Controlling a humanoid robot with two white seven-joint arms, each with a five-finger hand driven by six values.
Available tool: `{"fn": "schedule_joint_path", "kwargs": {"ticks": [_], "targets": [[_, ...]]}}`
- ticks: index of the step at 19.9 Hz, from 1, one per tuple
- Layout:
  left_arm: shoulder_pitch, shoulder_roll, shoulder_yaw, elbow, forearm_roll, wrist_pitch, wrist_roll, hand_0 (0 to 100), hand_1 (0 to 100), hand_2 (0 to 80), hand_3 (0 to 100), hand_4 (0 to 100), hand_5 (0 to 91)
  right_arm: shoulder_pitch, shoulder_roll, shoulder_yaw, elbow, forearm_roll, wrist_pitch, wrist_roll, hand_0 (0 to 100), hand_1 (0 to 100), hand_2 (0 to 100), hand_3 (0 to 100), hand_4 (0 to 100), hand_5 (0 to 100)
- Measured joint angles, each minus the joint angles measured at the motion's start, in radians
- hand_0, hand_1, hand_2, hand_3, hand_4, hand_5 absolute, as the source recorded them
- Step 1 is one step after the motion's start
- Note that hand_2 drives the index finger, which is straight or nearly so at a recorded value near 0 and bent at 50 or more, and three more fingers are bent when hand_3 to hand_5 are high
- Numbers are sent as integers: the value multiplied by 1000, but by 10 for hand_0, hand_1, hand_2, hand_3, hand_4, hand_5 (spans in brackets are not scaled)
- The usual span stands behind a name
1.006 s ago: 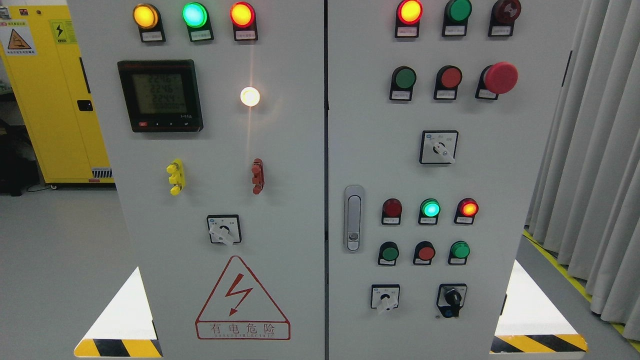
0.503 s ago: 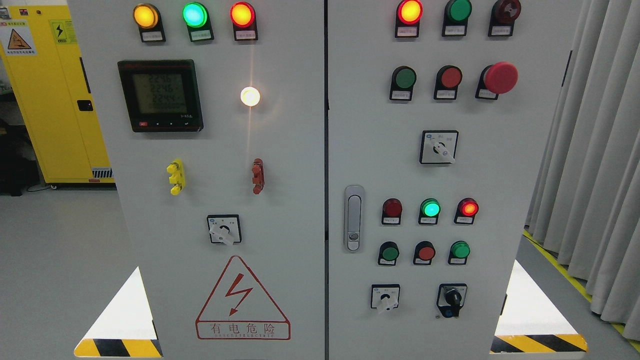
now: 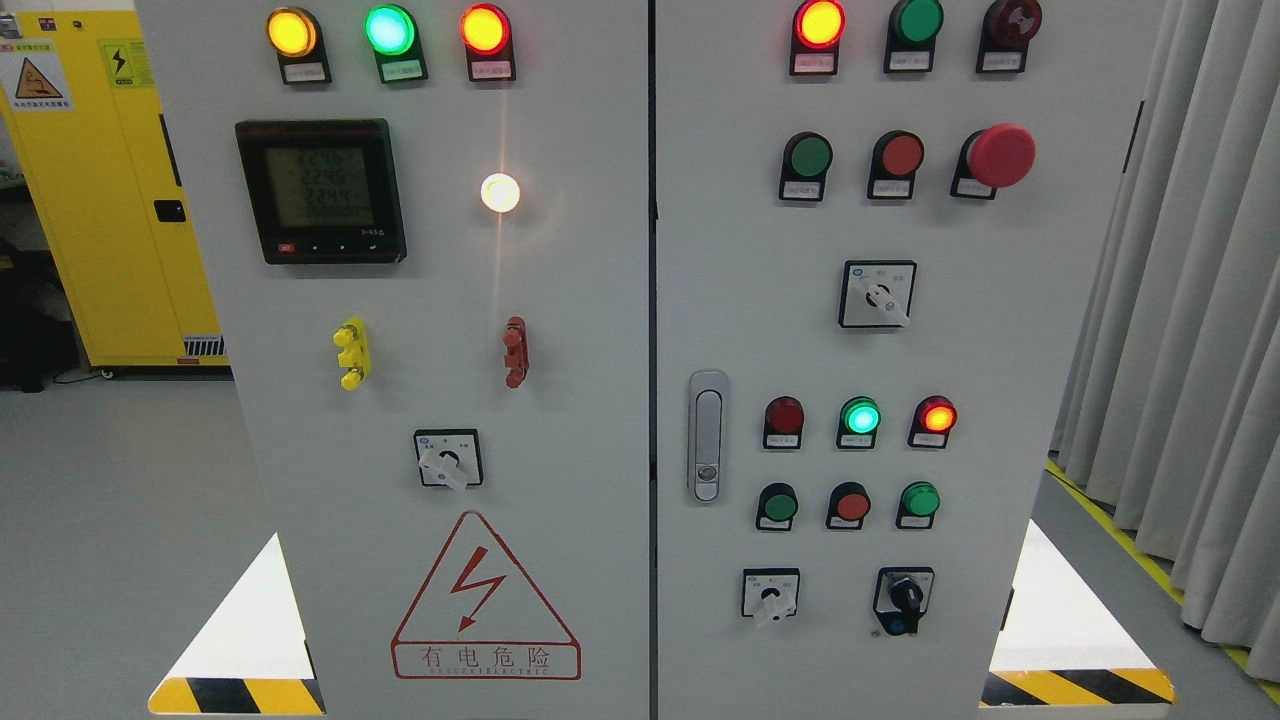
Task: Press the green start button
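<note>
A grey electrical cabinet [image 3: 560,330] with two doors fills the view. On its right door are green push buttons: one in the upper row [image 3: 809,157], one at the lower left [image 3: 779,506] and one at the lower right [image 3: 919,499]. I cannot tell which is the start button, as the labels are too small to read. A lit green lamp [image 3: 860,416] sits above the lower row. Neither of my hands nor arms shows in the picture.
A red mushroom stop button [image 3: 1000,156] and red buttons [image 3: 901,155] [image 3: 852,505] sit beside the green ones. Rotary switches [image 3: 878,294] [image 3: 770,595], a key switch [image 3: 905,598] and a door handle [image 3: 707,436] are nearby. A yellow cabinet [image 3: 100,190] stands left, grey curtains [image 3: 1190,300] right.
</note>
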Motion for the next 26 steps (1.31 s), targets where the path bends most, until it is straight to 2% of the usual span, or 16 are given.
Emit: {"fn": "schedule_joint_path", "kwargs": {"ticks": [2,4,7,9,10,15,17,18,19,20,21,26], "targets": [[0,0,0,0,0,0,0,120,556,0,0,0,0,18,1,13,-92,26,-20,-1,256,457,0,280,306,135],[0,-1,0,0,0,0,0,120,556,0,0,0,0,28,1,25,-178,53,-47,-2,245,475,0,337,392,203],[0,-10,0,0,0,0,-1,120,556,0,0,0,0,33,-1,38,-307,110,-93,-5,240,511,0,422,453,270],[0,-17,0,0,0,0,0,120,556,0,0,0,0,29,-2,45,-392,165,-124,-5,247,524,0,448,480,301],[0,-20,0,0,0,0,-1,120,556,0,0,0,0,25,-3,49,-436,196,-139,-2,262,537,0,487,523,348],[0,-36,0,0,0,0,-1,120,556,0,0,0,0,-3,-6,56,-632,348,-210,5,286,566,0,538,589,411],[0,-43,0,0,0,0,-1,120,556,0,0,0,0,-21,-7,52,-705,396,-226,6,291,569,0,549,596,415],[0,-47,0,0,0,0,-1,120,556,0,0,0,0,-33,-9,50,-743,414,-229,6,294,573,0,588,631,448],[0,-50,0,0,0,0,-1,120,556,0,0,0,0,-42,-10,48,-775,429,-233,8,296,578,0,686,720,552],[0,-54,0,0,0,0,0,120,556,0,0,0,0,-53,-12,46,-810,441,-235,10,296,578,0,686,720,552],[0,-58,0,0,0,-1,-1,120,556,0,0,0,0,-64,-15,45,-847,453,-237,10,299,585,0,743,751,596],[0,-74,0,0,0,-5,0,120,556,0,0,0,0,-119,-23,23,-1005,500,-241,6,316,595,0,780,789,648]]}}
